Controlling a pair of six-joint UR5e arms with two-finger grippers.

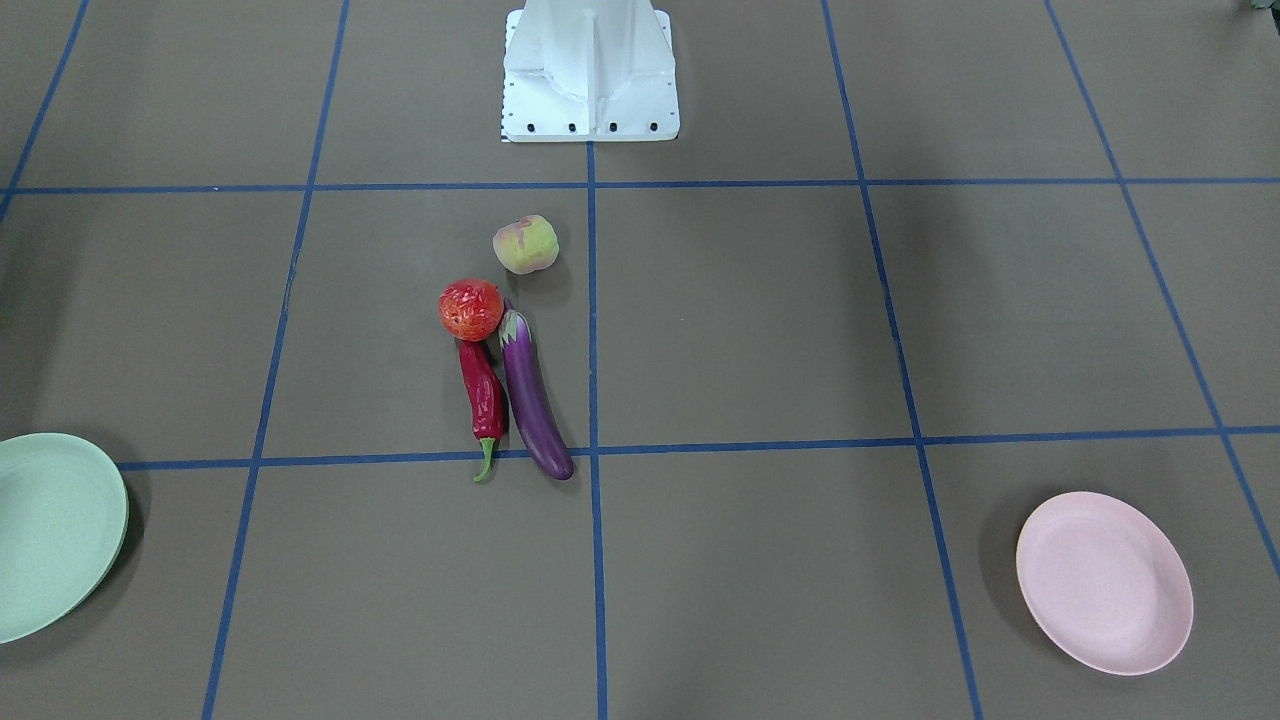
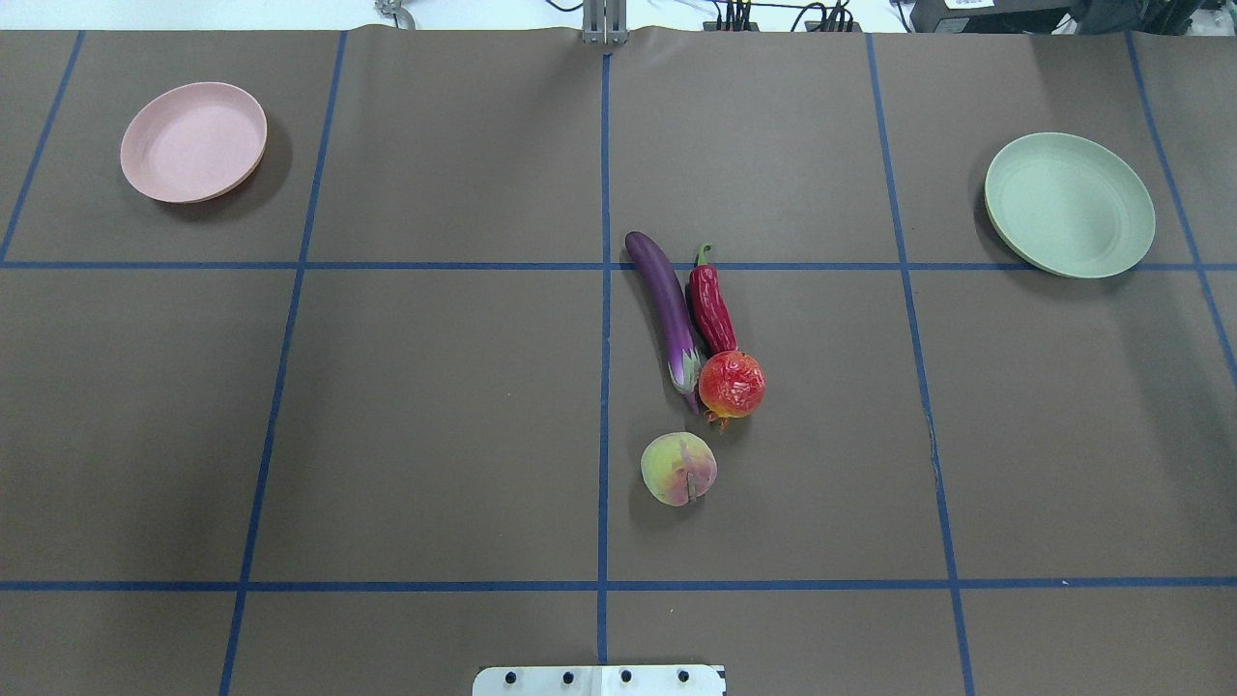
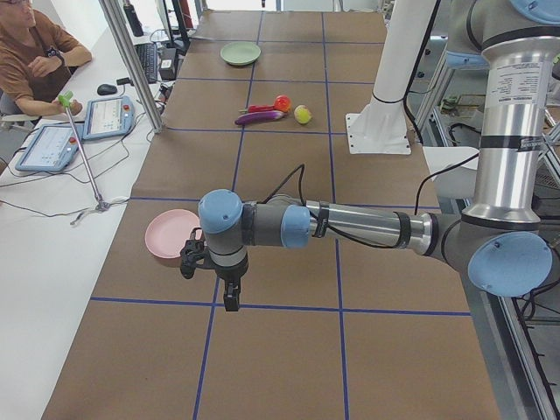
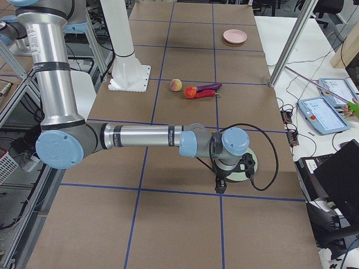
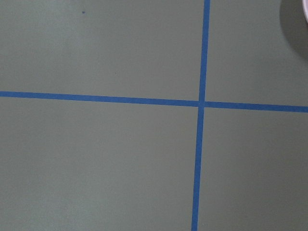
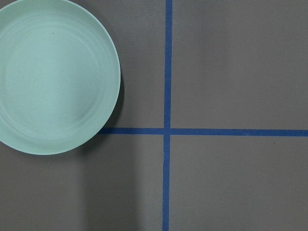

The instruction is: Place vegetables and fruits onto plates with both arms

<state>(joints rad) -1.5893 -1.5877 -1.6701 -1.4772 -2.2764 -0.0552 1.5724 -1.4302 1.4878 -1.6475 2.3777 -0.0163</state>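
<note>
Both side views and both wrist views, taken with the overhead: my left claw (image 3: 229, 303) hangs fingers-down from my outstretched silver-grey left arm (image 3: 367, 226), just beside the round pale pink matte plate (image 2: 193, 142) at the far left of the brown paper-covered table with blue tape grid lines (image 2: 435, 416). My right claw (image 4: 220, 186) hangs likewise from my right arm (image 4: 146, 136), beside the round pale mint green plate (image 2: 1070, 205) at the far right. Only the side cameras show either claw, so I cannot tell whether the fingers are apart or together. The produce lies in one cluster just right of the table's centre line, well apart from both plates. The long glossy purple eggplant (image 2: 665, 309) and the wrinkled red chili with green stem (image 2: 712, 307) lie side by side, lengthwise away from me. The round red-orange pomegranate (image 2: 732, 385) touches their near ends. The yellow-green, pink-blushed peach (image 2: 678, 469) sits apart, nearer my white pedestal base (image 1: 590, 70).
</note>
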